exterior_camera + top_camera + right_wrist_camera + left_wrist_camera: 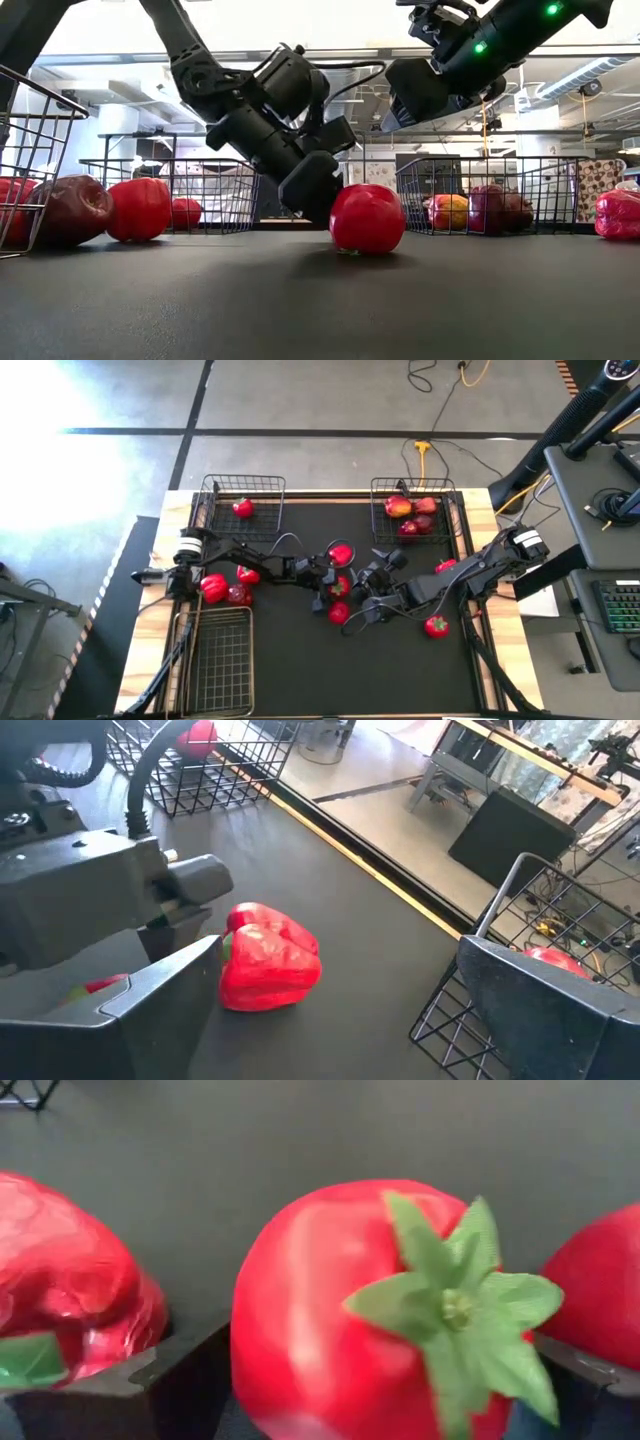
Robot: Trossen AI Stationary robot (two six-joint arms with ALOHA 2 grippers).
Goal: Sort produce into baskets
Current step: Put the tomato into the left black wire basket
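Left tool [333, 596], wide, hides most of a tomato [380, 1320]; right tool [362, 610] wide beside it; three baskets [240, 500].

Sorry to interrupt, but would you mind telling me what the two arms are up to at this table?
They are sorting red produce into wire baskets. The left pincer is at the middle of the mat with its open fingers either side of a tomato, not yet closed on it. The right pincer hovers open just beside it, holding nothing. One far basket already holds several apples, the other one tomato, and the long near basket has nothing in it.
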